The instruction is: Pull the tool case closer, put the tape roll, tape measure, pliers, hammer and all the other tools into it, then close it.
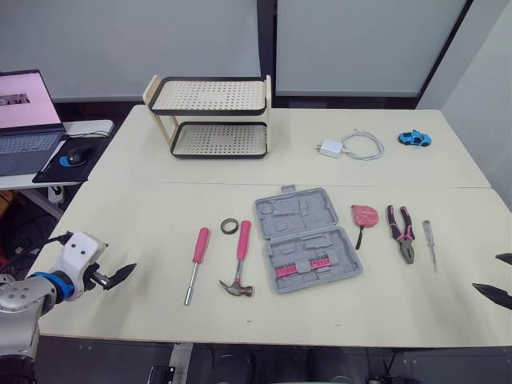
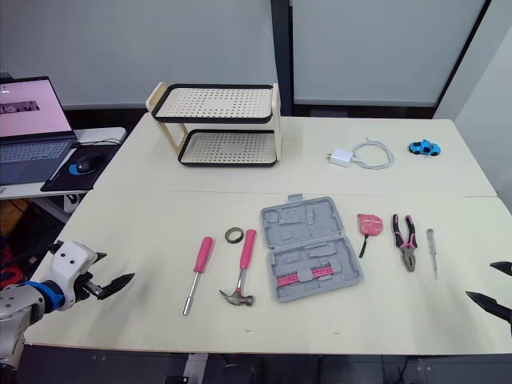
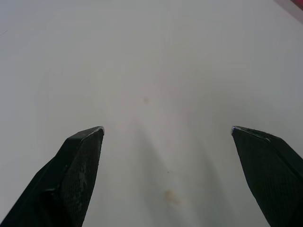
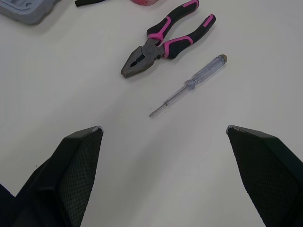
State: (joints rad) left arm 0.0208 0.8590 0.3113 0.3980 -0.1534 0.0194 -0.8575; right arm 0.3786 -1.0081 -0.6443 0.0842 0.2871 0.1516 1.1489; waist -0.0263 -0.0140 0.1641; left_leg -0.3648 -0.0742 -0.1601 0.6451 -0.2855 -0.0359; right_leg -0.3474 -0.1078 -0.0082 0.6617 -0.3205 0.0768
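No writing can be read; the dark marks on the laptop screen (image 1: 26, 99) are too blurred.

Pale surface (image 1: 144, 232) before me, one seam across it.

Far side: two-tier rack (image 1: 210, 96), charger (image 1: 330, 148) with cable (image 1: 364, 146), blue toy car (image 1: 414, 138).

Near side, from my left: pink-handled screwdriver (image 1: 196, 260), tape roll (image 1: 229, 226), hammer, open grey tool case (image 1: 306, 238), tape measure (image 1: 364, 215), pliers (image 1: 402, 232), clear-handled screwdriver (image 1: 430, 242).

The right end effector (image 1: 485, 271) is cut off by the head views' right edge. A laptop (image 1: 28, 104) is cropped at the left.
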